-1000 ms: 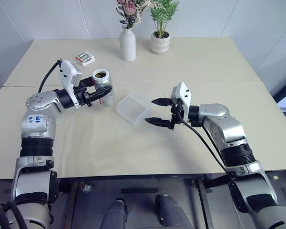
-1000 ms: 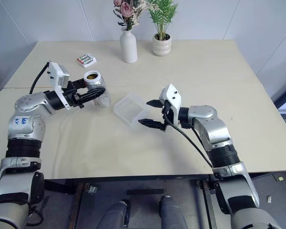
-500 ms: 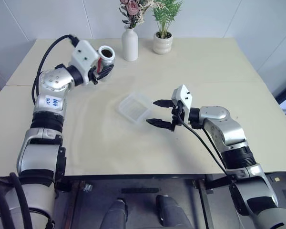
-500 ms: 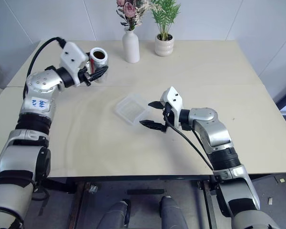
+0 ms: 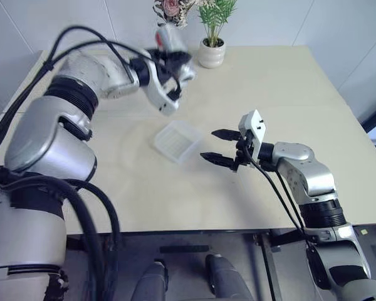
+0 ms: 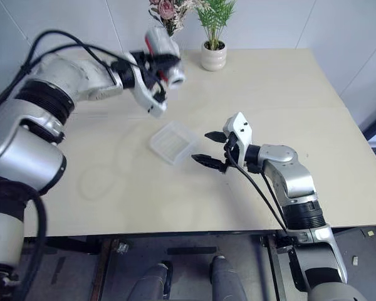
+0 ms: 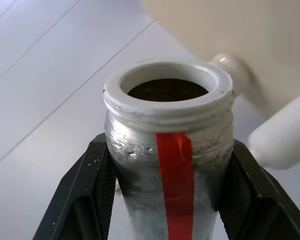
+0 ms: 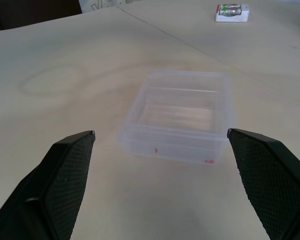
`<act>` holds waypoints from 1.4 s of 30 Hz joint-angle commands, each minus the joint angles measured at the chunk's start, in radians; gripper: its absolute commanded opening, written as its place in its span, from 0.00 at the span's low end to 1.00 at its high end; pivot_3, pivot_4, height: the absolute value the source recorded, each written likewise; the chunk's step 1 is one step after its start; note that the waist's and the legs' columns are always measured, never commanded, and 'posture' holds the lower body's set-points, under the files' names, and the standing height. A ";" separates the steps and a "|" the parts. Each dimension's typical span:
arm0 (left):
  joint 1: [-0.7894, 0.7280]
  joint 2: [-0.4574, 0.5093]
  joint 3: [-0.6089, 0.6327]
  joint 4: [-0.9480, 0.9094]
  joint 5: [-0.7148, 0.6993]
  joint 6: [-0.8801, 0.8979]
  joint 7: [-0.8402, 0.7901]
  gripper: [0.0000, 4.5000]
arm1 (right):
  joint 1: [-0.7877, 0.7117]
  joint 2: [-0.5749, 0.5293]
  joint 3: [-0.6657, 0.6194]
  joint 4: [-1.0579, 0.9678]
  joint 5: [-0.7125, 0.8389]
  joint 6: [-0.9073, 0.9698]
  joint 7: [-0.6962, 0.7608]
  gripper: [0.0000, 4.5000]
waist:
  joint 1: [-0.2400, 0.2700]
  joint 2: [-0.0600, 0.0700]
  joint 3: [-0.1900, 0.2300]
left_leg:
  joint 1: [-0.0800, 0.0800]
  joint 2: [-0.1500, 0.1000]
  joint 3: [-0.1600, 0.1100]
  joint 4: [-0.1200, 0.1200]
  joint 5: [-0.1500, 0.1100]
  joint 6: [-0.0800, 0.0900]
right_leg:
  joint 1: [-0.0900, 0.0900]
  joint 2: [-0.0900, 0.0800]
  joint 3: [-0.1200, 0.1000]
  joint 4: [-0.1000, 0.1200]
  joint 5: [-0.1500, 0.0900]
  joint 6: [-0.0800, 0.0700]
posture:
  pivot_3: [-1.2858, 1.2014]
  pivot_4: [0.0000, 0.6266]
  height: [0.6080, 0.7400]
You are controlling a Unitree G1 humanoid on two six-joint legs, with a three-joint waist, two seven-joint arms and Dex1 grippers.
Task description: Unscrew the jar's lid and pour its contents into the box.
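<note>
Left claw [image 7: 170,190] is clamped on the lidless jar [image 7: 168,150], upper centre of frame; right claw [image 5: 220,145], fingers apart, sits just right of the box [image 5: 175,140].

You're in a plain indoor test space, more lab than home: a wide beige table [image 5: 301,81] set against bare white panelled walls [image 5: 62,25]. At its far edge a potted plant [image 5: 211,53] stands just right of a vase of flowers [image 6: 166,9], staged like props.
</note>
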 commanded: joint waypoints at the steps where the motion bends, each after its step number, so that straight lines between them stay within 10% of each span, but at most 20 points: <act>1: -0.007 -0.023 -0.077 0.029 0.088 0.061 0.083 0.52 | 0.010 0.011 -0.045 -0.069 0.042 0.020 -0.034 0.99 | 0.001 0.000 0.000 | -0.002 0.000 0.000 0.000 0.000 0.000 | -0.002 0.000 0.000 0.001 0.000 0.000 | 0.52 0.24 1.00; 20: -0.020 -0.052 -0.052 0.053 0.012 -0.038 -0.087 0.52 | 0.021 0.018 -0.076 -0.112 0.111 0.073 -0.075 0.99 | 0.020 -0.002 0.001 | -0.009 -0.003 0.000 0.008 0.002 0.000 | -0.010 -0.001 0.001 0.011 0.000 0.000 | 0.52 0.24 1.00; 27: 0.120 0.048 0.465 0.098 -0.583 -0.196 -0.646 0.52 | 0.019 0.011 -0.074 -0.110 0.112 0.077 -0.063 0.99 | 0.014 -0.002 0.001 | -0.009 -0.003 0.000 0.012 0.002 0.000 | -0.010 -0.001 0.001 0.015 0.000 0.000 | 0.52 0.24 1.00; 32: 0.268 0.055 0.908 0.029 -1.068 0.081 -1.105 0.52 | 0.004 0.006 -0.073 -0.092 0.109 0.060 -0.039 0.99 | 0.004 -0.002 0.001 | -0.008 -0.003 0.000 0.016 0.002 0.000 | -0.010 -0.001 0.001 0.018 0.000 0.000 | 0.52 0.24 1.00; 42: 0.598 0.094 1.308 -0.185 -1.451 0.519 -1.099 0.52 | -0.069 0.007 -0.068 -0.073 0.107 -0.128 0.112 0.99 | -0.030 -0.003 0.000 | -0.006 -0.002 -0.003 0.018 0.004 -0.001 | -0.009 -0.001 0.000 0.025 0.001 -0.001 | 0.52 0.24 1.00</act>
